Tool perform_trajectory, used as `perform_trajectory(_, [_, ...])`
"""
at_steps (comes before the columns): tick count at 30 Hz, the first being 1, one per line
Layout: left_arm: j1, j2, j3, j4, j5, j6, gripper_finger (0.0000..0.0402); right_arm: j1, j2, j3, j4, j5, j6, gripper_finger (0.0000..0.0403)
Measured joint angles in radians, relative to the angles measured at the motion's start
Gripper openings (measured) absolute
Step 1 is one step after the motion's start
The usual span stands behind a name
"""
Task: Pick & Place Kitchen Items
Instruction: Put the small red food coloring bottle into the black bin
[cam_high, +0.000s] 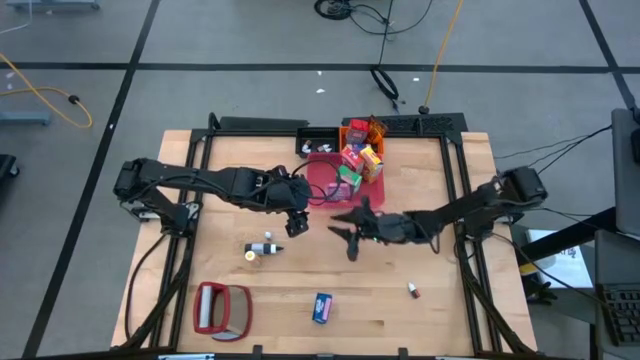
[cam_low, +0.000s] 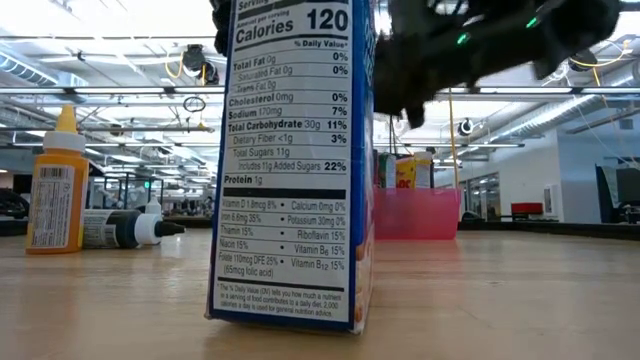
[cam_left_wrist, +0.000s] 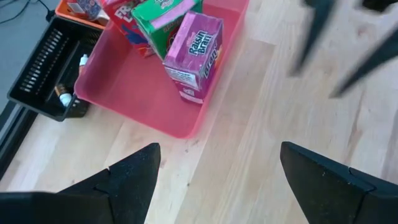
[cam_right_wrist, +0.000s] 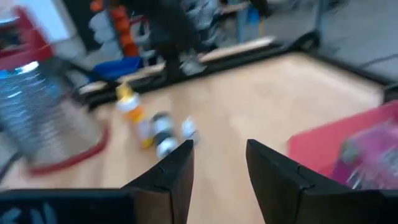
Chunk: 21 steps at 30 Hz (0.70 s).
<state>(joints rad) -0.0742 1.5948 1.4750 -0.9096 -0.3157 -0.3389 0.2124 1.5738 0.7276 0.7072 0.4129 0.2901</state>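
between picks: red tray (cam_high: 318, 185) upper centre part-filled; left gripper (cam_high: 297, 222) wide open, right gripper (cam_high: 347, 232) slightly parted, both empty; next, blue carton (cam_high: 321, 308) bottom centre.

**Table-level view across my workspace**

A blue carton (cam_low: 292, 160) stands upright on the wooden table (cam_low: 500, 300), its nutrition panel facing the camera; it serves as landmark. Left of it, farther back, stands a yellow bottle (cam_low: 57, 185), with a dark-and-white bottle (cam_low: 125, 228) lying beside it. Right of the carton, farther back, sits the pink bin (cam_low: 418, 214) holding cartons. My dark arm (cam_low: 480, 40) hangs above, right of the carton's top.
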Motion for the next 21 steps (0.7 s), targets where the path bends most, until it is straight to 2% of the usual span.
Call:
perform_trajectory(5, [0.001,0.000,0.000,0.000,0.000,-0.001,0.0335,0.127,-0.080,0.000,-0.215,-0.054,0.096,0.0129])
perform_trajectory(10, [0.001,0.000,0.000,0.002,0.000,-0.001,0.0335,0.247,-0.104,-0.001,-0.356,-0.129,0.260,0.0126])
perform_trajectory(21, [0.001,0.000,0.000,0.017,0.000,0.001,0.0335,0.436,-0.106,0.000,-0.486,-0.250,0.565,0.0125])
